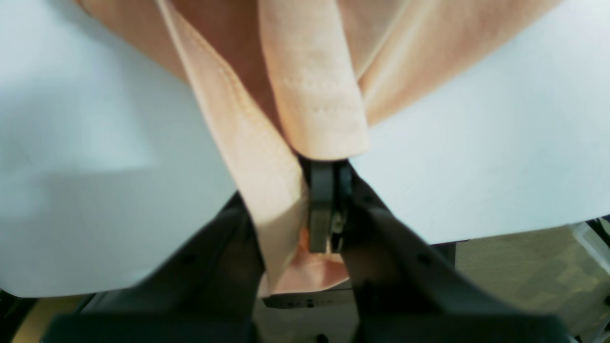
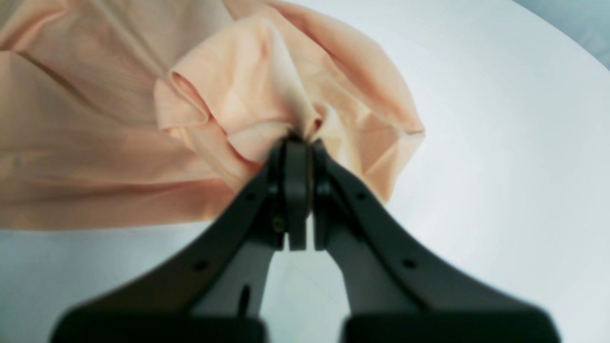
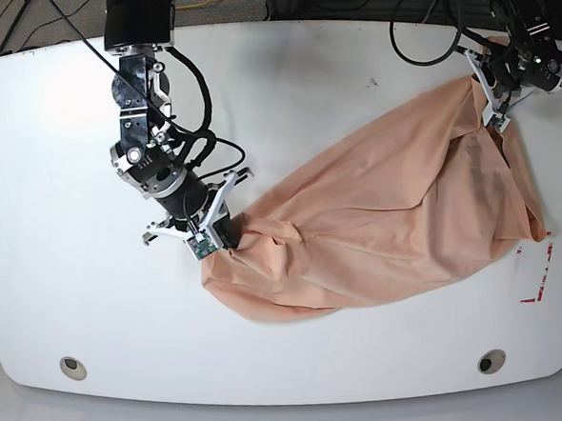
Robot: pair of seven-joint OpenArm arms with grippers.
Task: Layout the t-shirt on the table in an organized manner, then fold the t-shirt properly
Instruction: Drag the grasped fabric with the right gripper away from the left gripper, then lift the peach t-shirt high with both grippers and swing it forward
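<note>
The peach t-shirt [image 3: 377, 224] lies stretched and rumpled across the right half of the white table [image 3: 60, 186], no print showing. My left gripper [image 3: 497, 111] at the far right is shut on a hemmed edge of the t-shirt [image 1: 310, 100]; in the left wrist view the jaws [image 1: 329, 164] are pressed together with fabric draped over and beside them. My right gripper [image 3: 227, 238] near the table's middle is shut on a bunched fold of the t-shirt [image 2: 238, 95]; its tips [image 2: 300, 143] pinch the cloth well above the tabletop.
Red corner marks [image 3: 543, 276] sit at the table's right edge beside the shirt. Two round grommet holes [image 3: 72, 366] [image 3: 492, 361] lie near the front edge. Cables [image 3: 421, 11] hang behind the far edge. The table edge [image 1: 500, 233] runs close under the left gripper.
</note>
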